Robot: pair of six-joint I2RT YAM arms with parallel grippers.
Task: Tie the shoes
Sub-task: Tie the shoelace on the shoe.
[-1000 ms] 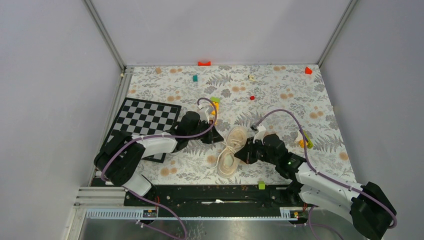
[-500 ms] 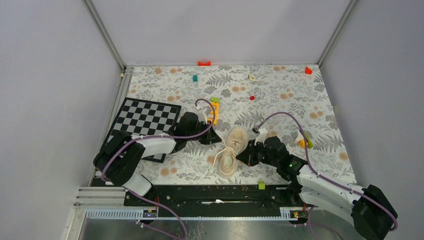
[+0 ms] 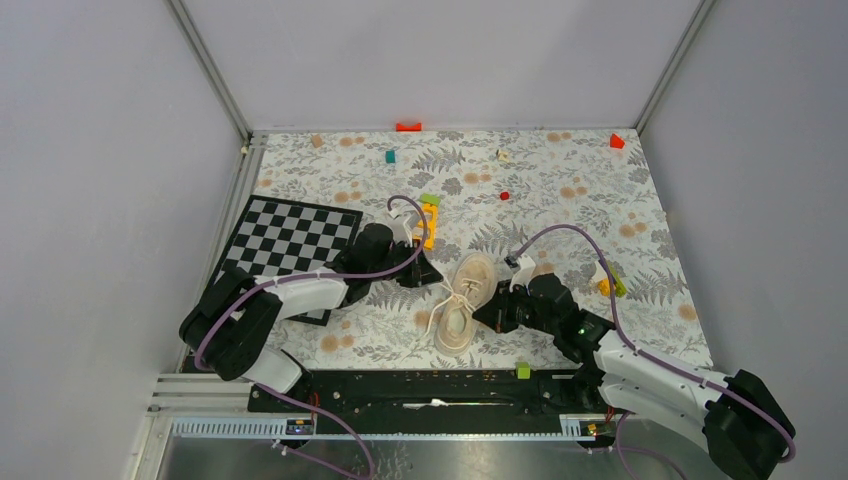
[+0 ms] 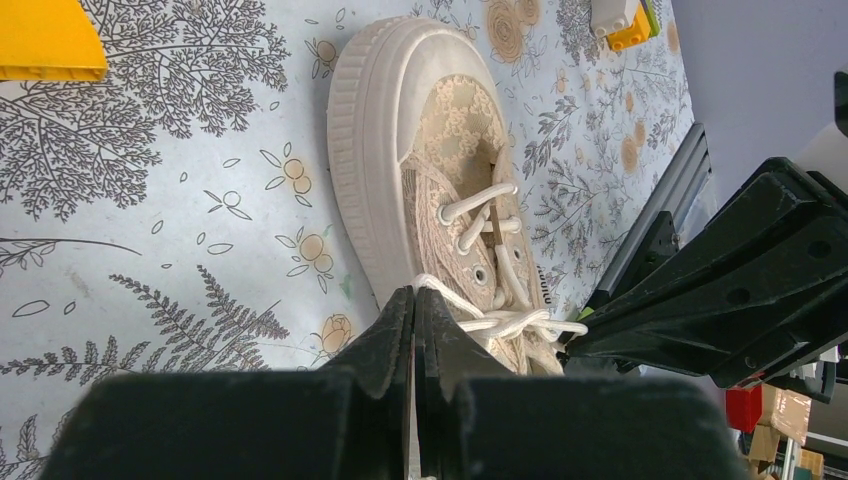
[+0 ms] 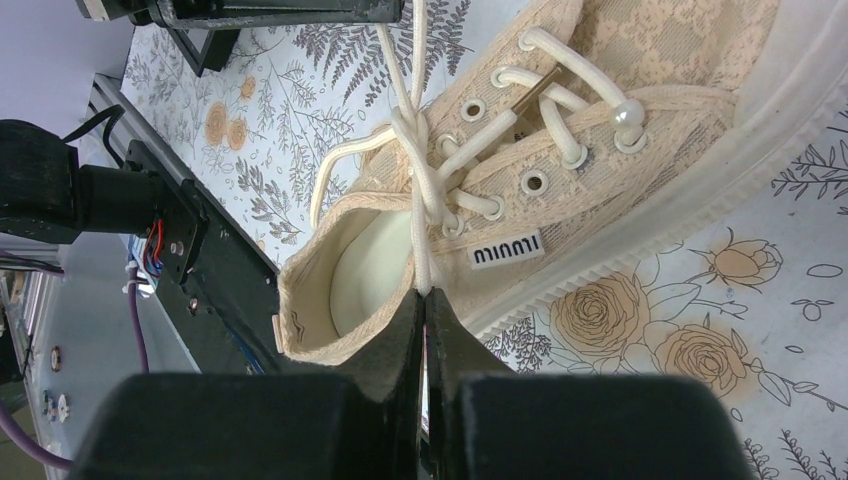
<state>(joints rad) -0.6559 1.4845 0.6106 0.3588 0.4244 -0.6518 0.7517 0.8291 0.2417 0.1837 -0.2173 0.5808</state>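
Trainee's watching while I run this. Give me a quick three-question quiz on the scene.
1. True or false: the right gripper is shut on a lace.
2. The shoe has its toe pointing: A) toward the robot, B) away from the robot, C) straight up.
3. Which gripper is nearer the checkerboard?

Key: 1 true; 2 B; 3 the left gripper.

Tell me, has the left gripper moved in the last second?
Yes, slightly: the left gripper, pinching a lace, drew back from the shoe toward the chessboard.
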